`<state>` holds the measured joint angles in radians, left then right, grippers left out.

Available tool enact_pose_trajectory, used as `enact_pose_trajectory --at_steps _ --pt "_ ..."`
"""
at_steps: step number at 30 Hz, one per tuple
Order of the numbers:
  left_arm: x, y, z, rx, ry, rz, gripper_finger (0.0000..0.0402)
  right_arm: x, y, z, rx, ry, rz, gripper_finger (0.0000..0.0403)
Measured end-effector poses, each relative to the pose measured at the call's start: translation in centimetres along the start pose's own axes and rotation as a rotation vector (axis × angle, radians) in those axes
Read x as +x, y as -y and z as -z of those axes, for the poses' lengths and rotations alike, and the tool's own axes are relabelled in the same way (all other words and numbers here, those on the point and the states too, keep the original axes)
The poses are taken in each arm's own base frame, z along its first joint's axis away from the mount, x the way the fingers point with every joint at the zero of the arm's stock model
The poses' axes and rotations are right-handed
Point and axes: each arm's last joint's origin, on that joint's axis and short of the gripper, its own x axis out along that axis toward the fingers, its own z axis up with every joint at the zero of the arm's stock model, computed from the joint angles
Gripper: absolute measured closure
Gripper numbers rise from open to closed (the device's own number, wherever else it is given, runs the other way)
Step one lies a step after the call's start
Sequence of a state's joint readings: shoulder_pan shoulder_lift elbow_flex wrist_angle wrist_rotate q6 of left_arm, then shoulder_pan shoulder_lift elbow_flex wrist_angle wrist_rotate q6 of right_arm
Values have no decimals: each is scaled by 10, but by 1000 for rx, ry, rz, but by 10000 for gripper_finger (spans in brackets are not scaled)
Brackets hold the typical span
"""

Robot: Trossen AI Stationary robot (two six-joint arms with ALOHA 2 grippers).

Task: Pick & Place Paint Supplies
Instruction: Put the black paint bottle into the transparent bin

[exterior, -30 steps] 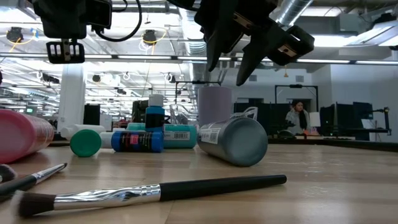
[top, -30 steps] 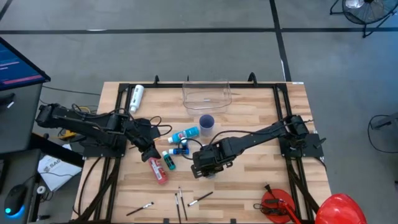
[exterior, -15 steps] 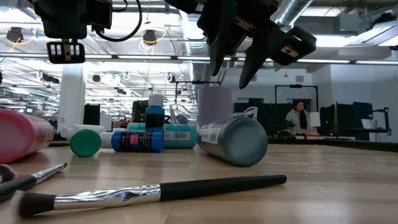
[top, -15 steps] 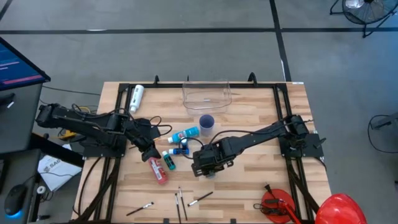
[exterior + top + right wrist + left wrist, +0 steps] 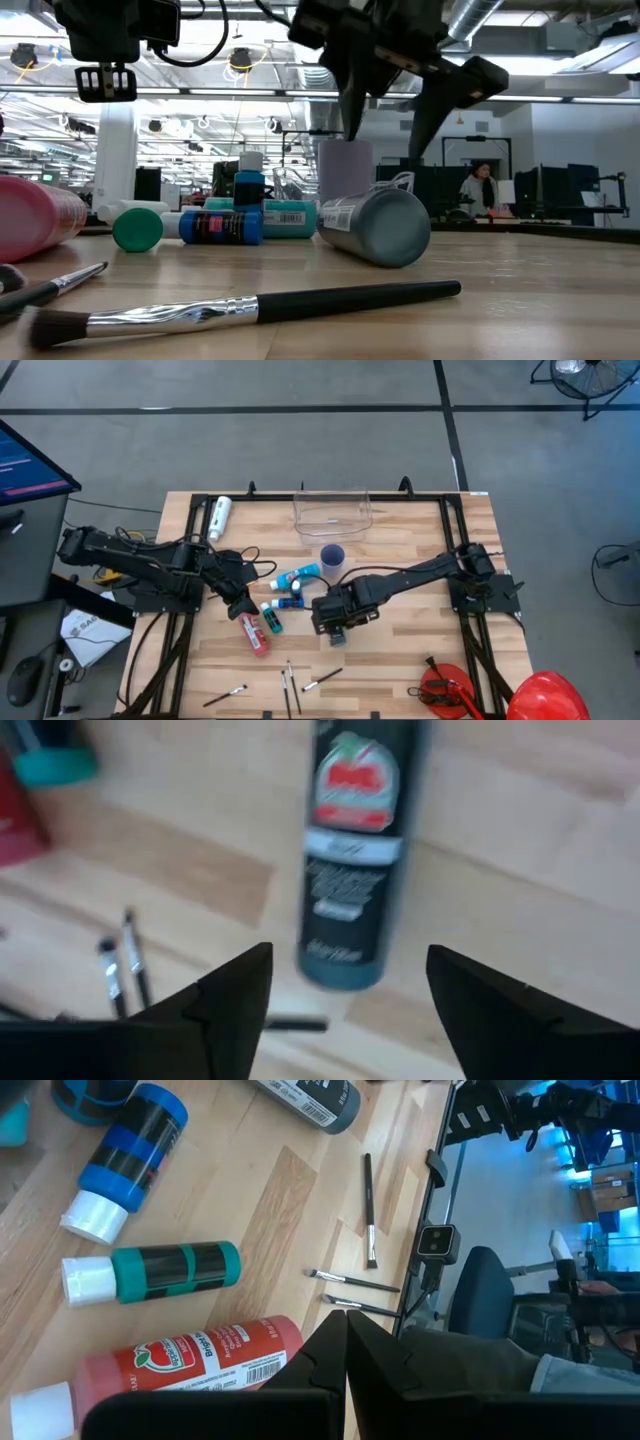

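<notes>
My right gripper (image 5: 338,618) (image 5: 350,1005) hangs open above the black paint bottle (image 5: 355,850) (image 5: 375,226), which lies on its side on the wood; the fingers (image 5: 352,110) stay clear above it. My left gripper (image 5: 345,1350) (image 5: 240,606) is shut and hovers over the red bottle (image 5: 190,1365) (image 5: 253,633). The teal bottle (image 5: 150,1272) (image 5: 271,618), the blue bottle (image 5: 128,1155) (image 5: 290,602) and the larger light blue bottle (image 5: 297,576) lie on their sides between the arms. Thin brushes (image 5: 290,682) lie near the table's near edge.
The clear plastic tub (image 5: 332,512) stands at the far edge, with the small blue-purple cup (image 5: 332,557) in front of it. A white bottle (image 5: 219,517) lies at the far left. A big brush (image 5: 250,305) lies near the low camera. A red object (image 5: 445,690) sits at the near right.
My right gripper has turned about its own axis over the black bottle and shifted slightly toward the far edge, uncovering the bottle's near end in the high view. In the low view the gap between its fingers is wider now than before. The left arm kept still.
</notes>
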<state>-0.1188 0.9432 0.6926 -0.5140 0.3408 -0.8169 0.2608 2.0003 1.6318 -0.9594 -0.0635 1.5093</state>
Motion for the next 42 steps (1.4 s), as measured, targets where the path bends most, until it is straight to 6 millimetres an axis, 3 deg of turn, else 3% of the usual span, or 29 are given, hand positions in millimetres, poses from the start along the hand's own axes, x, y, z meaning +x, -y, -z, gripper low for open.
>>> enact_pose_trajectory --at_steps 10,24,29,36,40,42 --pt "2 4 5 25 -25 12 399 0 0 1 19 125 9 137" --pt "4 9 10 52 -20 -6 399 2 -1 49 130 252 -36 137" --pt "4 8 9 54 11 -25 399 1 0 39 91 333 -21 137" --pt "4 9 9 47 21 -28 399 23 -11 31 95 280 -61 137" --pt "4 9 8 48 25 -24 399 51 -8 30 98 227 7 137" --pt "4 9 8 34 25 -22 399 50 -11 32 95 207 -11 137"
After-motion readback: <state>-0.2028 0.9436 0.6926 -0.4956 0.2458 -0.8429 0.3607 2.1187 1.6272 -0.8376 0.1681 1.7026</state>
